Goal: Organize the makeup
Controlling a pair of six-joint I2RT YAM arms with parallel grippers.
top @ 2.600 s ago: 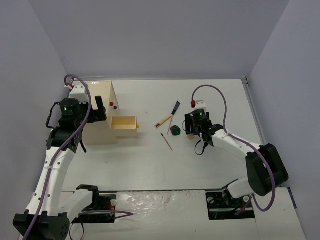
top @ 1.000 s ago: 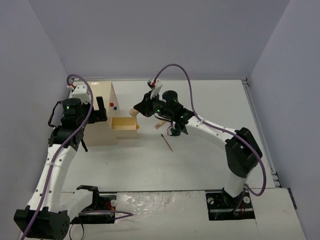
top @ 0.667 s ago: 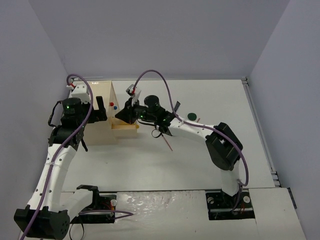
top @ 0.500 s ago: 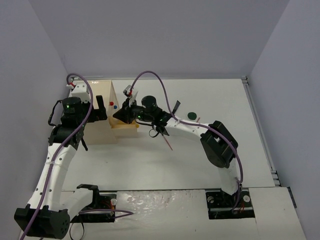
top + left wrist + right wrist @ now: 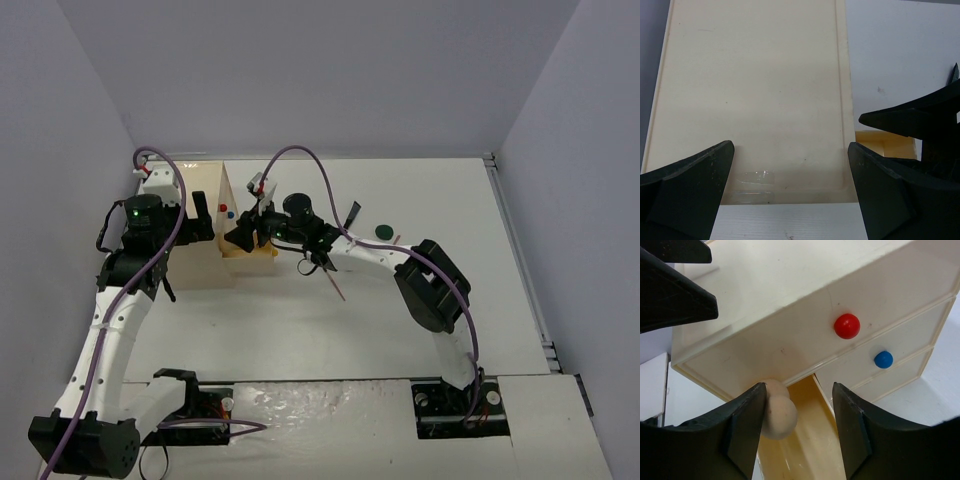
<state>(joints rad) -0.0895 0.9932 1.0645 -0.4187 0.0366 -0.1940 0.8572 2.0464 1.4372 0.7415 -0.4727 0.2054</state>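
**Sponge over drawer**

Only the right wrist view shows the beige sponge (image 5: 776, 411) leaning on one finger of the right gripper (image 5: 797, 432), jaws parted, not pinching it, over the open drawer (image 5: 821, 401). The top view hides it but shows a green compact (image 5: 381, 232) and pencil (image 5: 333, 283) on the table (image 5: 300, 325). The left gripper (image 5: 790, 147) gapes empty above the box (image 5: 755, 90).

We see a white desk (image 5: 300, 330) spreading beneath the right tool (image 5: 243, 237), with plain lilac-grey walls (image 5: 320, 80) behind and beside it.
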